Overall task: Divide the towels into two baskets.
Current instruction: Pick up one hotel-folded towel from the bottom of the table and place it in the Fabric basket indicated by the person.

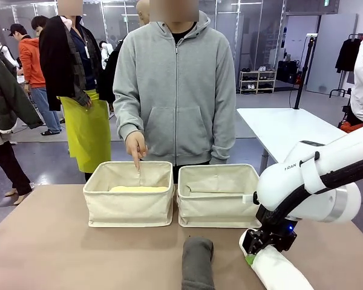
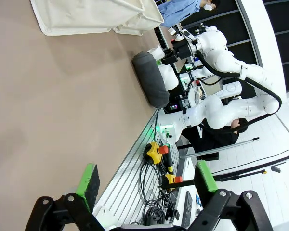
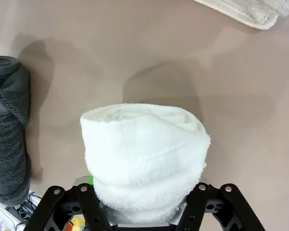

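At the table's near edge, the white towel is clamped in the right gripper, just beside the dark grey towel. A pale yellow towel is seen lying in the left basket, pointed at by the person's hand. The left gripper is spread wide above the table.

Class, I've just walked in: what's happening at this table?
The robot's right hand is closed around the white towel at the near edge of the table, with the grey towel lying beside it. The left hand is open and holds nothing. Across the table, a person points a finger into the left basket, where a yellow towel already lies. The right basket stands next to it.
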Controlling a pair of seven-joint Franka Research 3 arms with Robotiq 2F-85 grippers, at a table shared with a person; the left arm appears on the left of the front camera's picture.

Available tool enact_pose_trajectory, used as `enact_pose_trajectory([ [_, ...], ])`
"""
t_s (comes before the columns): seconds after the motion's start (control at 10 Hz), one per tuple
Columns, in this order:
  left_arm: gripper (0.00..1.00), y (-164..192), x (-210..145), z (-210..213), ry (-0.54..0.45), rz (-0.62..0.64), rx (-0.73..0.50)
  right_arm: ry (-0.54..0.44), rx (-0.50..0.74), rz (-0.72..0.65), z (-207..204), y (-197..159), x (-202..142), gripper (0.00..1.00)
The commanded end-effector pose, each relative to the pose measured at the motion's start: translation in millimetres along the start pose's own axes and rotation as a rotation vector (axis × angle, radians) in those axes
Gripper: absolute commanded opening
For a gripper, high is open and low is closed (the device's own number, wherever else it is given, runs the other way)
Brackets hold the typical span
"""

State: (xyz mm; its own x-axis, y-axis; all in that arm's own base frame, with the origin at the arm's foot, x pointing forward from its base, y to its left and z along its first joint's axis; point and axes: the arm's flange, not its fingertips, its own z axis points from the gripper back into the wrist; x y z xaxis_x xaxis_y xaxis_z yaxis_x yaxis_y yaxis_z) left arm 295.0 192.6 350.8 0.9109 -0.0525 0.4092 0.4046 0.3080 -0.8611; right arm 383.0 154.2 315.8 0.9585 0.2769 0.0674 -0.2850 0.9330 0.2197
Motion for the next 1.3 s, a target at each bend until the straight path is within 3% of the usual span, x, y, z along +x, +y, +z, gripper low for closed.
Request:
enact_pose_trajectory([
  [0.0,1.00,-5,-2,3,0.003,-0.012,0.008,-0.022,-0.033,-0.015,-4,5,-50,0.40],
  [0.1,1.00,-5,-2,3,0.003,-0.012,0.008,-0.035,-0.044,-0.002,7,8,-48,0.21],
  [0.3,1.00,-5,-2,3,0.003,-0.012,0.008,-0.049,-0.068,0.067,39,16,-44,0.20],
  [0.5,1.00,-5,-2,3,0.003,-0.012,0.008,-0.072,-0.089,0.226,89,35,-35,0.20],
  [0.6,1.00,-5,-2,3,0.003,-0.012,0.008,-0.128,-0.166,0.338,111,47,-28,0.20],
  [0.8,1.00,-5,-2,3,0.003,-0.012,0.008,-0.041,-0.206,0.728,141,78,-23,0.20],
  [0.9,1.00,-5,-2,3,0.003,-0.012,0.008,-0.010,-0.157,0.866,148,89,-21,0.20],
  [1.2,1.00,-5,-2,3,0.003,-0.012,0.008,0.050,-0.153,1.131,148,99,-27,0.20],
])
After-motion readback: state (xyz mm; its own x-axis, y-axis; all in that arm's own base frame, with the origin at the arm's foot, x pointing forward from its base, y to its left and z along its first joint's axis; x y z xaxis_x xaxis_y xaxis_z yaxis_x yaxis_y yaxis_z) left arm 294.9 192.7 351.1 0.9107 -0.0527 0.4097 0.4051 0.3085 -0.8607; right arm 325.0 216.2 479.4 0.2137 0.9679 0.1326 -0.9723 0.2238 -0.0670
